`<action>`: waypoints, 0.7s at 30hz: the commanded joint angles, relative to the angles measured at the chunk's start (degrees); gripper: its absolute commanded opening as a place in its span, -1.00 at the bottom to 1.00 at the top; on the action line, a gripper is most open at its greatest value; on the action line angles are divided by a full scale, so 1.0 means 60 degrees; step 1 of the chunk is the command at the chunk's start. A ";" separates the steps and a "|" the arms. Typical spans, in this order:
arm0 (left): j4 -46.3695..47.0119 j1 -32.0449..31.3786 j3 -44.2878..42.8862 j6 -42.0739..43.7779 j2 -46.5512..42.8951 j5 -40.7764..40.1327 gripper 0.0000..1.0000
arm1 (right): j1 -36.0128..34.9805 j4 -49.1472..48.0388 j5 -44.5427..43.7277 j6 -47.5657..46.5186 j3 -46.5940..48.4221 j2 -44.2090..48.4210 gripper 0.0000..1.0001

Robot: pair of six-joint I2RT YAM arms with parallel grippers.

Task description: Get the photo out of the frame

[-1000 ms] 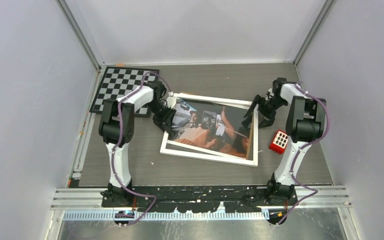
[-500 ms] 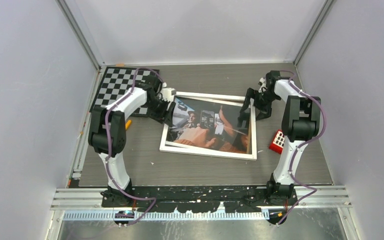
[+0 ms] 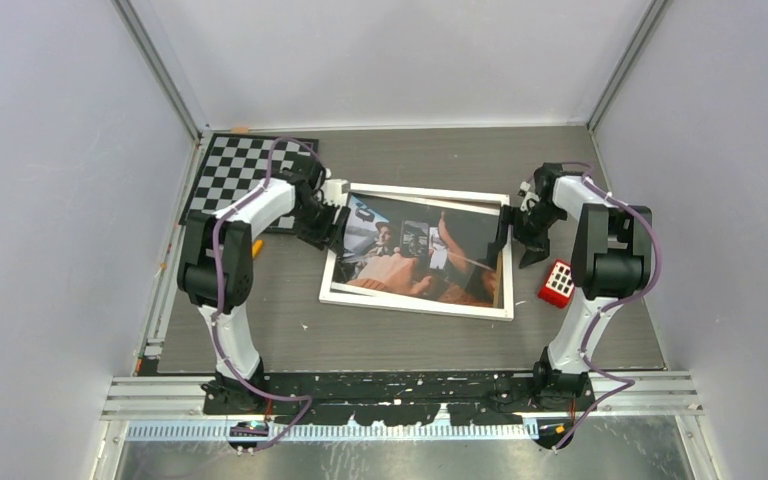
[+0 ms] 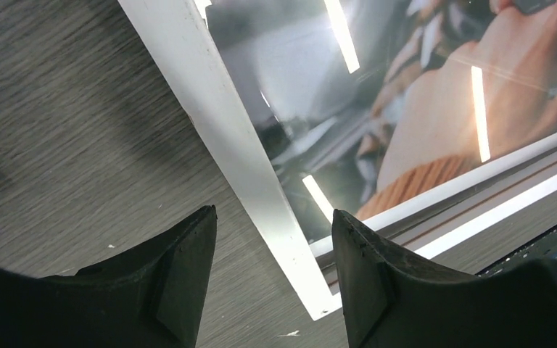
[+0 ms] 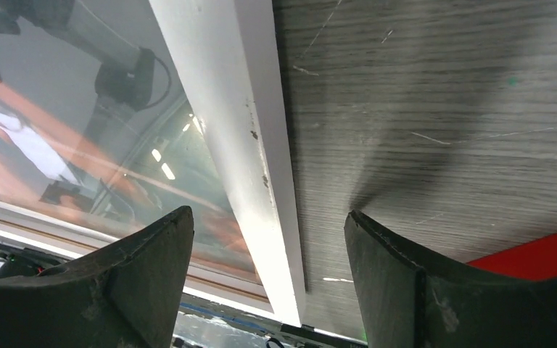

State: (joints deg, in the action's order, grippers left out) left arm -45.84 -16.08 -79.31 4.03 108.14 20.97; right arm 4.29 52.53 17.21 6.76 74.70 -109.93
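Left fingers (image 4: 178,283) and right fingers (image 5: 152,275) spread wide, empty, each over a white frame (image 3: 415,306) border; photo (image 3: 410,255) inside.

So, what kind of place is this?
Probably a robot test cell in a lab: plain grey walls enclose the table, the left arm and the right arm are bolted at its near edge, and a checkerboard lies at the back.

The frame's (image 5: 225,94) white border runs from the top centre down to the bottom edge, chipped in places. The right gripper (image 5: 268,217) straddles it, fingers spread wide. Left of the border lies the glossy photo (image 5: 80,145), full of reflections. Right of the border is grey table (image 5: 442,109) and a red object (image 5: 544,250), partly hidden.
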 commanded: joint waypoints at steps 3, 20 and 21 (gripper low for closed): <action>0.0405 -0.0089 0.0096 -0.0616 0.0488 0.0163 0.23 | -0.0058 -0.0488 0.0411 0.0197 0.0522 -0.0825 0.45; 0.1336 -0.0089 0.0252 -0.1715 0.0794 0.0739 0.12 | -0.0037 -0.0155 0.2253 0.0472 0.5109 -0.4106 -0.33; 0.1274 -0.0089 0.0197 -0.1669 0.0750 0.0678 0.11 | -0.0008 -0.0063 0.2230 0.0405 0.5055 -0.4001 -0.37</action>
State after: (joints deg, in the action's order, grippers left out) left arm -41.78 -15.57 -77.23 -5.43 111.74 22.04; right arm 5.08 58.92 27.79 8.08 103.22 -131.13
